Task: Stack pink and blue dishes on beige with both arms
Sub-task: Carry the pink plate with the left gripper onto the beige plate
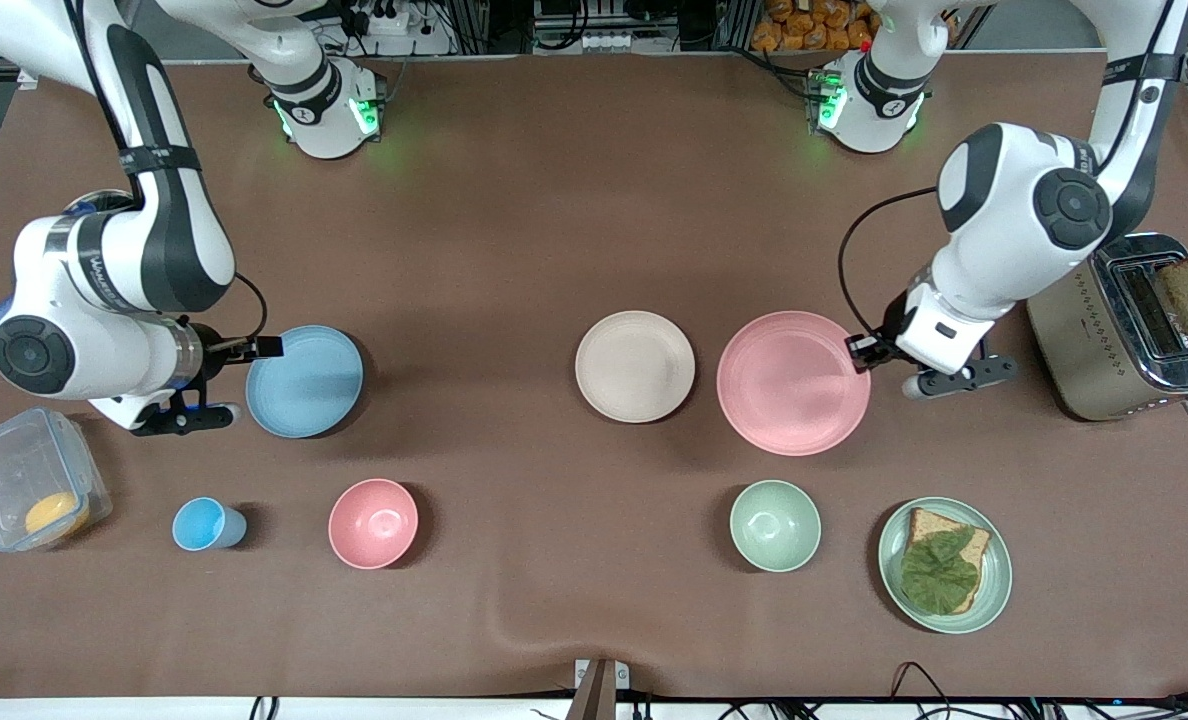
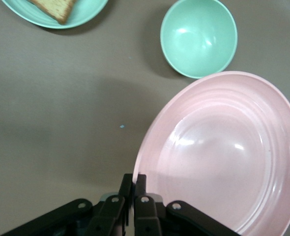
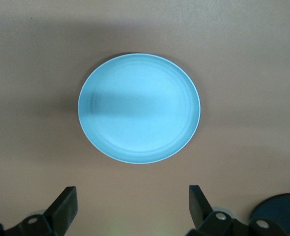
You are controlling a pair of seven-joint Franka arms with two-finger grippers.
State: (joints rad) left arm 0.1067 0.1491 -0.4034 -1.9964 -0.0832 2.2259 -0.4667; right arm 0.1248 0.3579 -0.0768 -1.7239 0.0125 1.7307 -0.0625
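My left gripper (image 1: 862, 350) (image 2: 135, 179) is shut on the rim of the pink plate (image 1: 792, 382) (image 2: 223, 157), at the edge toward the left arm's end of the table. The plate looks tilted, with the gripped edge raised. The beige plate (image 1: 634, 365) lies flat right beside it, toward the right arm's end, with nothing on it. The blue plate (image 1: 304, 380) (image 3: 139, 108) lies flat near the right arm's end. My right gripper (image 1: 259, 352) (image 3: 132, 201) is open well above the table, short of that plate, nothing between its fingers.
Nearer the front camera stand a blue cup (image 1: 206, 524), a pink bowl (image 1: 373, 523), a green bowl (image 1: 775, 525) (image 2: 198, 37) and a green plate with bread and a leaf (image 1: 944, 565). A toaster (image 1: 1129, 330) and a clear lidded box (image 1: 34, 490) sit at the table's two ends.
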